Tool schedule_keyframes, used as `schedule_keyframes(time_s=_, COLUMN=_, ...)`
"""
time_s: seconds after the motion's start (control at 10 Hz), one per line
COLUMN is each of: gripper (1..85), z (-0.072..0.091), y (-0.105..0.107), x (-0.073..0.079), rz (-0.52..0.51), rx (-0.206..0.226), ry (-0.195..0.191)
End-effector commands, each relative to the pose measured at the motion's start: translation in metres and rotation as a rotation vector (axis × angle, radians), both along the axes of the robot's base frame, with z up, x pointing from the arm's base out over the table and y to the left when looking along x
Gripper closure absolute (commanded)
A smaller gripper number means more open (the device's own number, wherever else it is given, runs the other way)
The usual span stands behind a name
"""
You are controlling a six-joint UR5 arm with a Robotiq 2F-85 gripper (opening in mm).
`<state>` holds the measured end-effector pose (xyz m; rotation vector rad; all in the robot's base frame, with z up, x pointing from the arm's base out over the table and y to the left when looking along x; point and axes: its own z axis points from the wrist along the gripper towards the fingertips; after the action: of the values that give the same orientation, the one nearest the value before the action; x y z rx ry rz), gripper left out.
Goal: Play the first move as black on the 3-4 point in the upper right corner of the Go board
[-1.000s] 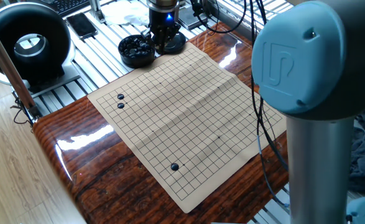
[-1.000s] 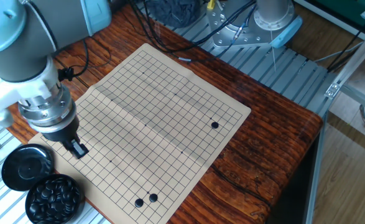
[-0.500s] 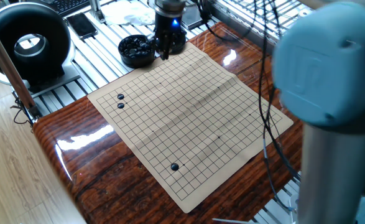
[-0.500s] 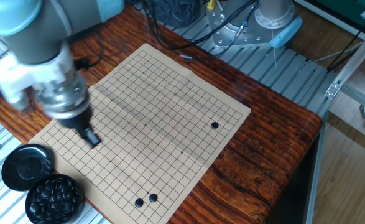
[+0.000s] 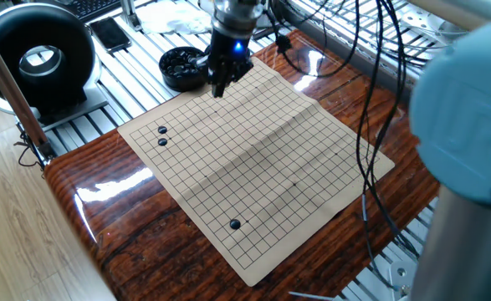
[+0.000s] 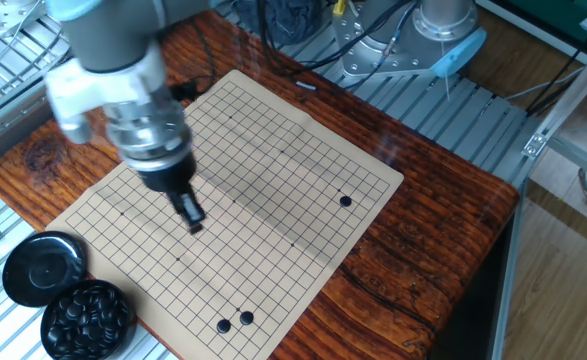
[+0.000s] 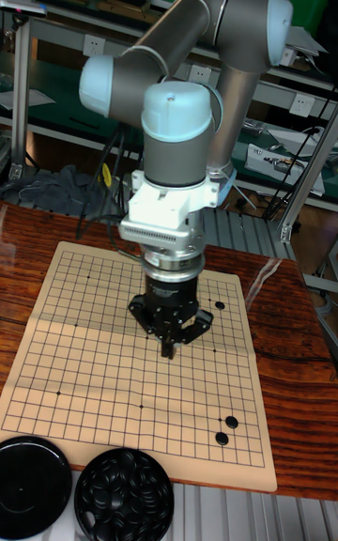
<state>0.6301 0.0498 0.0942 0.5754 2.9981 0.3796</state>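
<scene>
The tan Go board [image 5: 262,167] [image 6: 263,150] [image 7: 94,353] lies on the wooden table. Three black stones sit on it: a pair [image 5: 162,136] [image 6: 234,322] [image 7: 226,430] near one edge and a single one [image 5: 235,224] [image 6: 345,201] [image 7: 220,305]. My gripper [image 5: 218,90] [image 6: 193,224] [image 7: 168,350] hangs well above the grid, a few lines in from the bowl-side edge. Its fingers are pressed together, and a small dark tip between them looks like a black stone. The bowl of black stones [image 5: 184,67] [image 6: 88,318] [image 7: 122,503] stands off the board behind it.
The bowl's black lid [image 6: 43,268] [image 7: 33,489] rests beside the bowl. A round black device [image 5: 40,54] and a phone [image 5: 111,33] sit beyond the table edge. Cables [image 5: 370,125] hang over the board's far side.
The gripper has left the spot beside the bowl and travelled out over the board, several lines toward its middle. The stones on the board have not moved.
</scene>
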Motion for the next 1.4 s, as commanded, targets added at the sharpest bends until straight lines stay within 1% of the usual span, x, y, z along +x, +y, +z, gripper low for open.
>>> schedule_keyframes(time_s=0.0, gripper=84.3, z=-0.005, y=0.026, x=-0.009, rz=-0.049, rx=0.024, ry=-0.027)
schedule_keyframes(time_s=0.1, gripper=84.3, z=-0.005, y=0.023, x=-0.009, rz=-0.042, rx=0.014, ry=-0.031)
schedule_keyframes(time_s=0.2, gripper=84.3, z=-0.007, y=0.017, x=-0.01, rz=-0.022, rx=-0.013, ry=-0.03)
schedule_keyframes(time_s=0.3, gripper=84.3, z=-0.01, y=0.005, x=-0.014, rz=0.023, rx=-0.069, ry=-0.026)
schedule_keyframes(time_s=0.4, gripper=84.3, z=-0.011, y=-0.002, x=-0.02, rz=0.059, rx=-0.098, ry=-0.008)
schedule_keyframes(time_s=0.5, gripper=84.3, z=-0.012, y=-0.002, x=-0.029, rz=0.079, rx=-0.098, ry=0.023)
schedule_keyframes(time_s=0.6, gripper=84.3, z=-0.013, y=-0.005, x=-0.03, rz=0.107, rx=-0.112, ry=0.025)
schedule_keyframes(time_s=0.7, gripper=84.3, z=-0.012, y=-0.003, x=-0.028, rz=0.107, rx=-0.105, ry=0.017)
schedule_keyframes(time_s=0.8, gripper=84.3, z=-0.015, y=-0.006, x=-0.027, rz=0.111, rx=-0.098, ry=0.015)
schedule_keyframes(time_s=0.9, gripper=84.3, z=-0.017, y=-0.003, x=-0.03, rz=0.096, rx=-0.055, ry=0.013)
schedule_keyframes(time_s=1.0, gripper=84.3, z=-0.014, y=0.011, x=-0.039, rz=0.062, rx=-0.001, ry=0.006)
schedule_keyframes(time_s=1.1, gripper=84.3, z=-0.012, y=0.023, x=-0.049, rz=0.048, rx=0.029, ry=-0.009)
schedule_keyframes(time_s=1.2, gripper=84.3, z=-0.011, y=0.034, x=-0.059, rz=0.04, rx=0.048, ry=-0.01)
schedule_keyframes(time_s=1.3, gripper=84.3, z=-0.011, y=0.042, x=-0.067, rz=0.032, rx=0.057, ry=-0.004)
